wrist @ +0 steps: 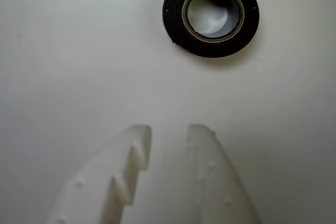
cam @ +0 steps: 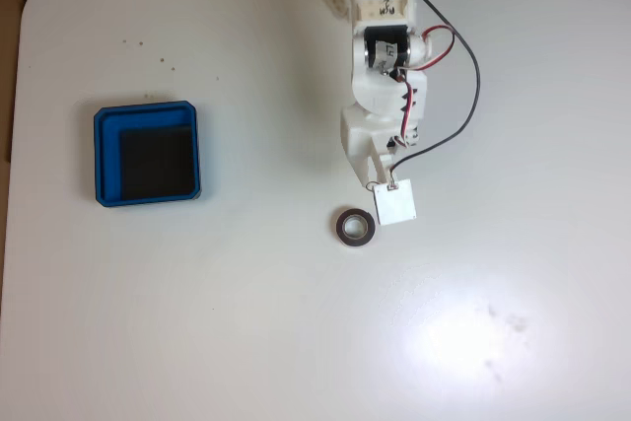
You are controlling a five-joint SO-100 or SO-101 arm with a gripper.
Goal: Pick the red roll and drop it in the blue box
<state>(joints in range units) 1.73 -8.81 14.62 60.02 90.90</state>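
Right now the red roll (cam: pixel 355 226) lies flat on the white surface (cam: pixel 246 322), hole upward, well apart from the blue box (cam: pixel 147 155), which sits off to its left in the fixed view. The gripper (wrist: pixel 169 129) hovers just short of the roll: in the wrist view the two white fingers (wrist: pixel 131 150) stand slightly parted with bare surface between them, holding nothing, and the roll (wrist: pixel 211 13) sits ahead of their tips and a little to the right.

The step in hand looks like the approach for the pick. To do it well, the fingers probably need to part wider than they are, since the gap looks narrower than the roll. Shift toward the roll's side so it centres between the tips, then come down until the tips are near the surface. One finger through the hole and one outside the wall may give a surer hold than spanning the full ring.
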